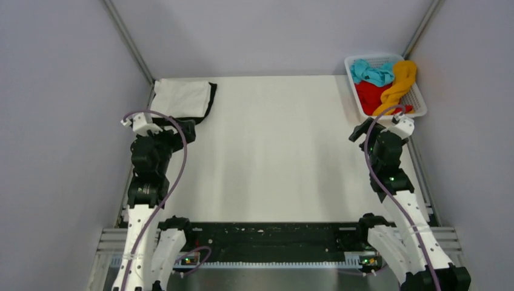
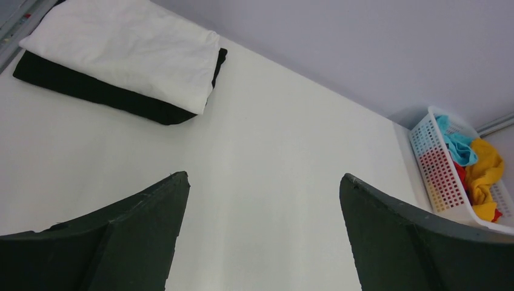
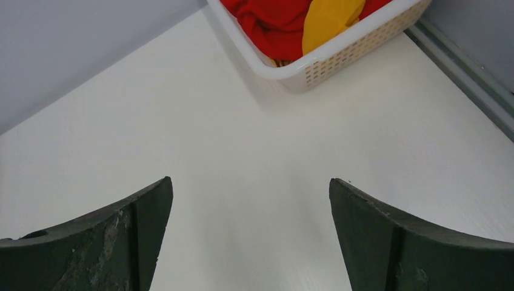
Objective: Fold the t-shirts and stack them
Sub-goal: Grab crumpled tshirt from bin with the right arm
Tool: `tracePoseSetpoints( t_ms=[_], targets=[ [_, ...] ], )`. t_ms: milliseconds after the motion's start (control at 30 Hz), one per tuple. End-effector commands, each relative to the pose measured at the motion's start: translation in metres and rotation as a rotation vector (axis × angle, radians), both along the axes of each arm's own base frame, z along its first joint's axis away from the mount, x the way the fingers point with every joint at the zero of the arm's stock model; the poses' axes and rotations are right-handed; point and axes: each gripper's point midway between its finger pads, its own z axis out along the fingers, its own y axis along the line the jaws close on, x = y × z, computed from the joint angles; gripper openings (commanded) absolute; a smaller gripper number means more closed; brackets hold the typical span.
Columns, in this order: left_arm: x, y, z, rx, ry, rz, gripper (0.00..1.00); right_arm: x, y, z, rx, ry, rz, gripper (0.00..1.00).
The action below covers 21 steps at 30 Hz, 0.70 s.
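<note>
Worktop (image 1: pixel 273 151): white, matt, enclosed by pale grey walls (image 1: pixel 267 30).
White t-shirt (image 1: pixel 180 98): folded, laid on the folded black t-shirt (image 2: pixel 91 91), at the far left corner.
Basket (image 2: pixel 439 176): white mesh, set at the far right corner; teal t-shirt (image 1: pixel 371 73), red t-shirt (image 1: pixel 370 97) and orange-yellow t-shirt (image 1: pixel 400 82) are heaped inside, unfolded.
Left jaws: spread wide, nothing held, raised above bare worktop near the stack.
Right jaws: spread wide, nothing held, near the basket.

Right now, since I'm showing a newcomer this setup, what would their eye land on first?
Colour first: the teal t-shirt, orange-yellow t-shirt and red t-shirt bunched in the white mesh basket at the far right corner. Next, the folded white t-shirt on the black t-shirt at the far left corner.
</note>
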Motion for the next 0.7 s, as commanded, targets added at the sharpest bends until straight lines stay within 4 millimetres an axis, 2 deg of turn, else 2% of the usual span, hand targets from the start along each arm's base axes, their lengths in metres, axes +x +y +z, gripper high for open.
tracePoseSetpoints(
  t_ms=[0, 67, 100, 233, 400, 433, 467, 567, 633, 667],
  targets=[
    [0.003, 0.0, -0.009, -0.015, 0.029, 0.006, 0.99, 0.022, -0.011, 0.047, -0.074, -0.096, -0.038, 0.99],
    [0.004, -0.001, -0.013, -0.017, 0.04, 0.0, 0.99, 0.042, -0.013, 0.064, -0.115, -0.161, -0.039, 0.99],
    [0.004, -0.001, -0.014, -0.016, 0.043, 0.001, 0.99, 0.051, -0.018, 0.065, -0.127, -0.148, -0.073, 0.99],
    [0.004, 0.003, -0.016, -0.003, 0.052, 0.016, 0.99, 0.094, -0.062, 0.069, -0.127, -0.009, -0.243, 0.99],
    [0.004, -0.001, -0.016, 0.009, 0.024, -0.013, 0.99, 0.163, -0.114, 0.045, -0.099, 0.127, -0.305, 0.99],
    [0.004, -0.002, -0.016, 0.01, 0.02, -0.014, 0.99, 0.179, -0.122, 0.046, -0.111, 0.134, -0.311, 0.99],
    [0.003, -0.001, -0.016, 0.012, 0.019, -0.01, 0.99, 0.191, -0.129, 0.035, -0.125, 0.166, -0.321, 0.98],
    [0.0, 0.002, -0.014, 0.016, 0.017, 0.004, 0.99, 0.228, -0.138, 0.011, -0.15, 0.227, -0.289, 0.98],
    [-0.001, 0.003, -0.013, 0.014, 0.014, 0.014, 0.99, 0.243, -0.145, -0.007, -0.16, 0.278, -0.291, 0.98],
    [-0.002, 0.005, -0.012, 0.013, 0.011, 0.022, 0.99, 0.249, -0.15, -0.022, -0.163, 0.316, -0.302, 0.97]
  ],
)
